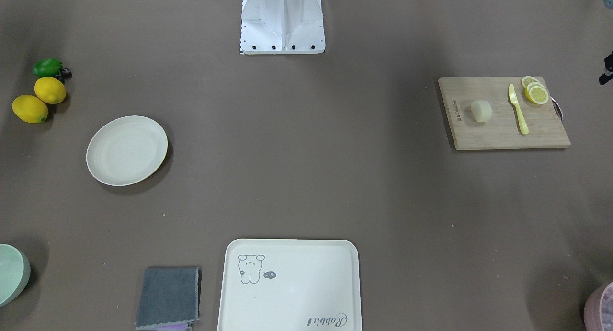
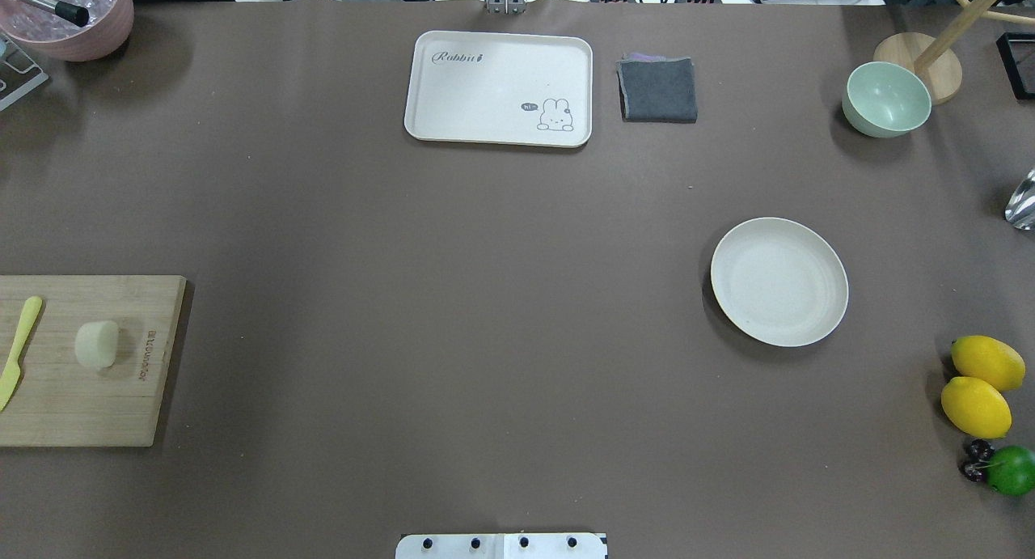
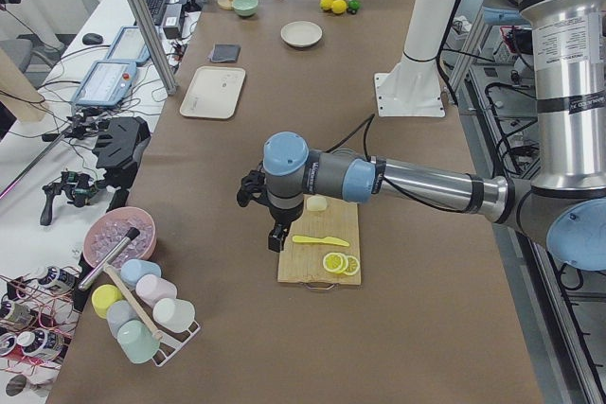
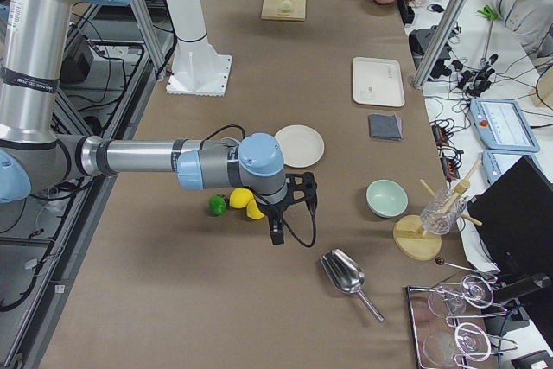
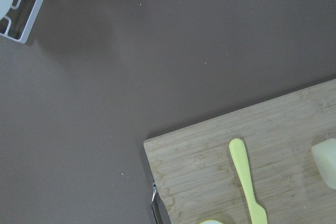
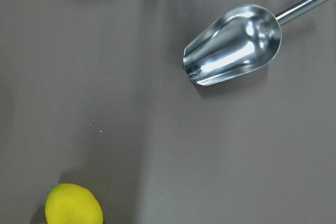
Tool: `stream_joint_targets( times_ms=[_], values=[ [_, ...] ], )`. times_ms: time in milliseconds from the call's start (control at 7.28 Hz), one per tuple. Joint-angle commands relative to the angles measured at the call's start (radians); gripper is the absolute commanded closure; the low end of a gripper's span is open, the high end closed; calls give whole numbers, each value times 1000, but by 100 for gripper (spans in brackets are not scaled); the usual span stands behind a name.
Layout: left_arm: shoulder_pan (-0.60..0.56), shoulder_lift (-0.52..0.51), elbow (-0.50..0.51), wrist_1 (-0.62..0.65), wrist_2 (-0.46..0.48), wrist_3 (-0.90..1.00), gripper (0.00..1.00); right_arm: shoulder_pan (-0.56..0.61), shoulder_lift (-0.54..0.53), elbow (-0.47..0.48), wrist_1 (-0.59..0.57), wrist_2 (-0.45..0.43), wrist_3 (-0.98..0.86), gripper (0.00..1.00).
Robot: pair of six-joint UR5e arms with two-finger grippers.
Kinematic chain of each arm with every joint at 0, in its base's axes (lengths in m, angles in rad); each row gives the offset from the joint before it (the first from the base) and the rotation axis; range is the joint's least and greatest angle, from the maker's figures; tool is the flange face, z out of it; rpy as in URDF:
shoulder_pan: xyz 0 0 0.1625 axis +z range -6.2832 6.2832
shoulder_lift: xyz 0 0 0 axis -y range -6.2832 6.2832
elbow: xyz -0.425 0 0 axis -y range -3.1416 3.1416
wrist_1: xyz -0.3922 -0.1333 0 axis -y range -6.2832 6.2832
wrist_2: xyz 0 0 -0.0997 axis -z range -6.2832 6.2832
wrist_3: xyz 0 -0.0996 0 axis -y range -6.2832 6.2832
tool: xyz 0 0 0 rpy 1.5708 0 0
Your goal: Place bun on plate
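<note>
Bun on wooden cutting board at robot's left, lying between board's printed edge and yellow knife. Lemon slices at board's far corner, past knife. Plate well apart, on robot's right half of table. Left gripper hangs over board's edge, near bun (jaws: cannot tell, seen from side only). Right gripper hangs near lemons and metal scoop; jaws likewise cannot tell.

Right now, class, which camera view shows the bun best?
Exterior front-facing: the bun sits whole, unblocked on the cutting board. Overhead nearly matches; left wrist crops it; side views show it tiny; right wrist, nothing.
</note>
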Motion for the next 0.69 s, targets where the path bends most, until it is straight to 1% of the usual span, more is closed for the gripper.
stream_joint_targets(
  times_ms=[0,137,275,412,550],
  values=[
    [-2,-104,-8,-84,4,-5,2,0,-3,-1,116,10,1,0],
    [-5,-137,24,-152,-10,-3,2,-2,7,-10,185,15,4,0],
    [-5,-138,26,-210,-119,1,2,-2,6,-13,204,68,18,1],
    [-7,-124,56,-284,-199,-2,2,-9,7,-18,204,91,109,1],
    [-2,-121,60,-335,-203,-24,2,-58,6,-15,233,93,245,0]
  ],
)
